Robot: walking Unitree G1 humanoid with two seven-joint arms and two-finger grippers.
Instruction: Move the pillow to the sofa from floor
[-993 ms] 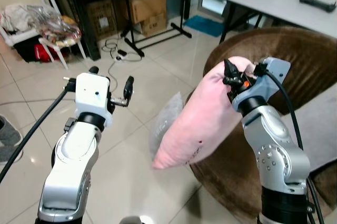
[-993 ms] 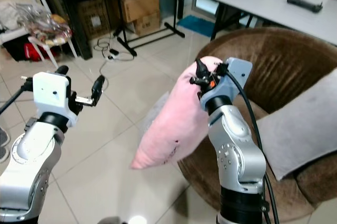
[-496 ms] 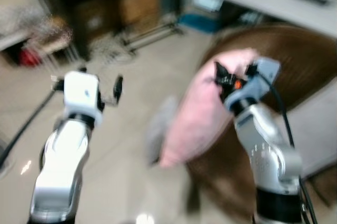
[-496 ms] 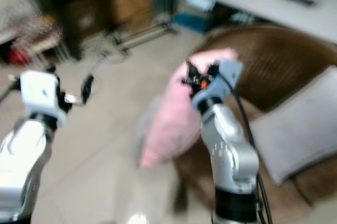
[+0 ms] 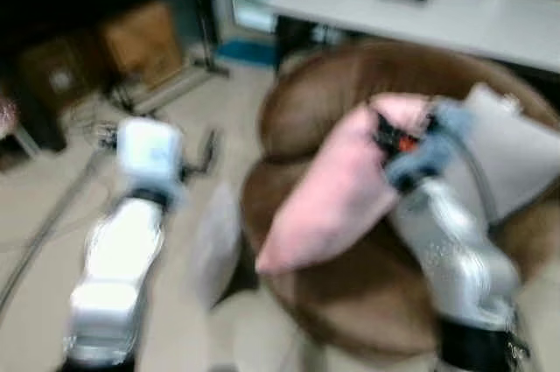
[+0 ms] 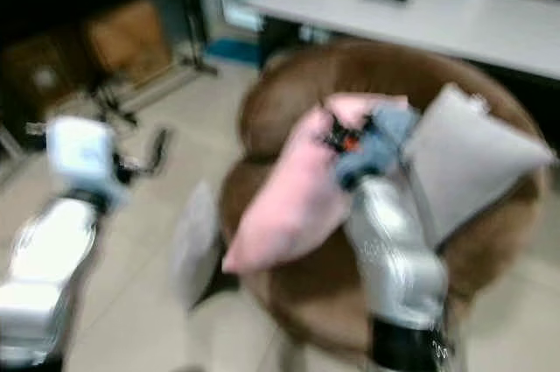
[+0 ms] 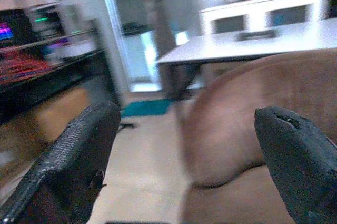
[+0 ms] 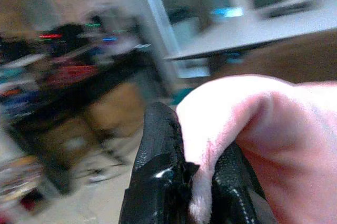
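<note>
A pink pillow (image 5: 341, 188) hangs over the front of the round brown sofa (image 5: 332, 92), held off the floor by one top corner. My right gripper (image 5: 387, 134) is shut on that corner, and in the right wrist view the black fingers (image 8: 158, 182) pinch pink fabric (image 8: 274, 145). My left gripper (image 5: 197, 146) is raised over the tiled floor to the left of the sofa, open and empty; its fingers (image 7: 79, 155) stand wide apart in the left wrist view. Every view is blurred by motion.
A grey cushion (image 5: 516, 144) rests on the sofa's right side. A pale grey pillow (image 5: 214, 245) lies on the floor by the sofa's left edge. Behind stand a white table (image 5: 420, 13), a dark shelf unit with cardboard boxes (image 5: 140, 35), and cables on the floor.
The camera has swung right, bringing the sofa to the middle. The pink pillow, still gripped by the right gripper, now hangs in front of the sofa seat.
</note>
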